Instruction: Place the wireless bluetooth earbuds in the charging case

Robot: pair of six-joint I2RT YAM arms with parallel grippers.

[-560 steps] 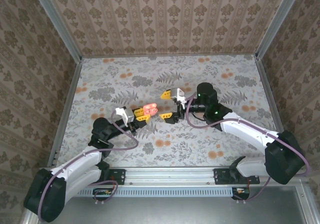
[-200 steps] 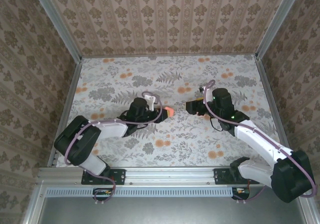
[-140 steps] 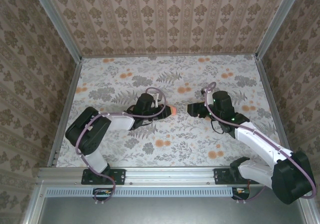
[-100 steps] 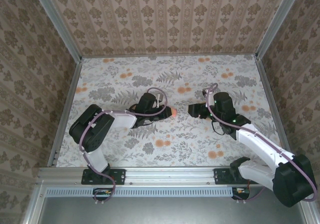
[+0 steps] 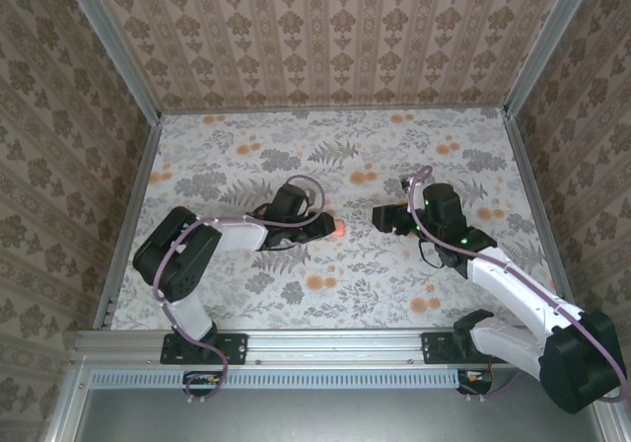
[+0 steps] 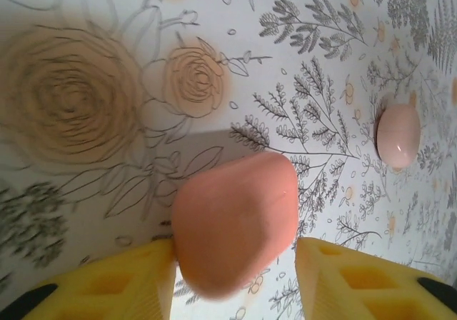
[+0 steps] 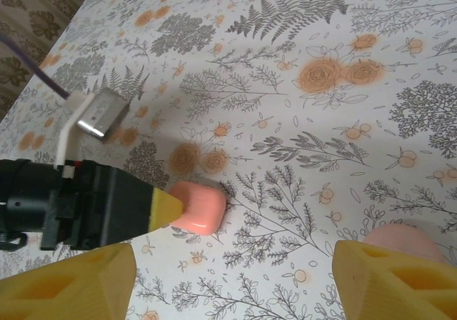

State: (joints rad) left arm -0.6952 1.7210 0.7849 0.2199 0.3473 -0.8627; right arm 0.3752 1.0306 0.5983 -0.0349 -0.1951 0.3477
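Entry: charging case (image 6: 235,231), seemingly closed, lay on the floral cloth (image 6: 321,48) between the jaws of my left gripper (image 6: 235,263), newly parted after clamping it; right gripper (image 7: 232,281) stood spread, empty, nearby; I judged insertion finished.

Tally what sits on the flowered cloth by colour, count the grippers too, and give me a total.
coral-red charging case: 1
pale pink rounded piece: 1
yellow-fingered grippers, the left gripper and the right gripper: 2
Total: 4

Floral cloth (image 5: 345,269), charging case (image 6: 235,223), pale pink disc (image 6: 398,136)
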